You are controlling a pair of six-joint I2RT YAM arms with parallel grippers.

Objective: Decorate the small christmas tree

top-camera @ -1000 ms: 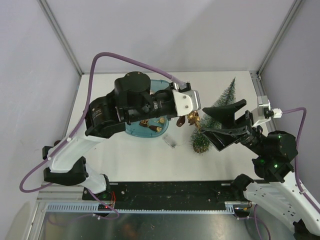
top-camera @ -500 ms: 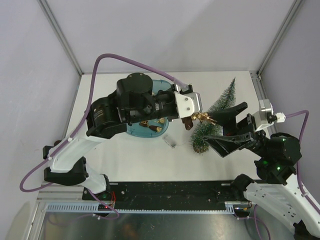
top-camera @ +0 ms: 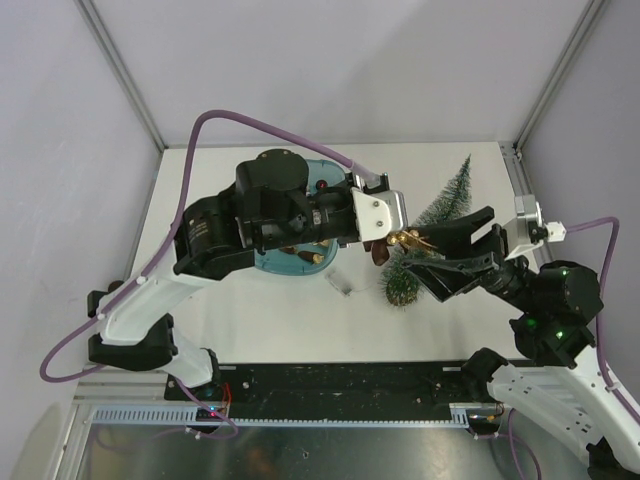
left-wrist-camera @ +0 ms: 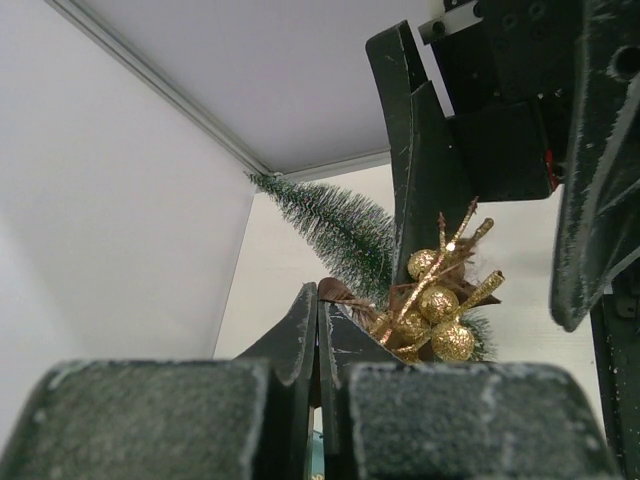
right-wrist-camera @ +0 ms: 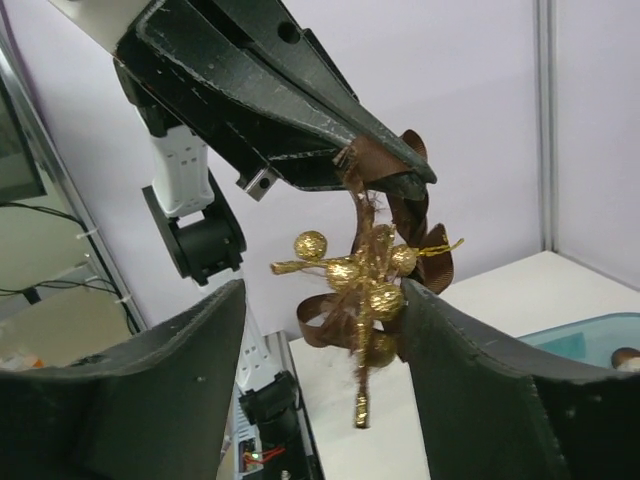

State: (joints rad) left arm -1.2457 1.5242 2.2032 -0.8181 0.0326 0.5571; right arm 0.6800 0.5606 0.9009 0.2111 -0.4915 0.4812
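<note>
The small christmas tree [top-camera: 445, 208] lies on the table at the right, its base [top-camera: 400, 290] toward me; its tip shows in the left wrist view [left-wrist-camera: 330, 215]. My left gripper [top-camera: 378, 247] is shut on a gold and brown ornament pick [top-camera: 402, 240] by its brown ribbon, holding it in the air above the tree's lower part. The pick shows in the left wrist view [left-wrist-camera: 435, 305] and the right wrist view [right-wrist-camera: 372, 285]. My right gripper [top-camera: 440, 250] is open, its jaws on either side of the pick; one jaw touches the gold balls.
A teal tray [top-camera: 285, 262] with several small gold and brown ornaments lies under my left arm; its rim shows in the right wrist view [right-wrist-camera: 590, 335]. A small clear piece [top-camera: 342, 285] lies on the table left of the tree's base. Grey walls enclose the table.
My left gripper has kept the ornament pick in about the same place, over the tree. My right gripper has partly closed its jaws, which still flank the pick.
</note>
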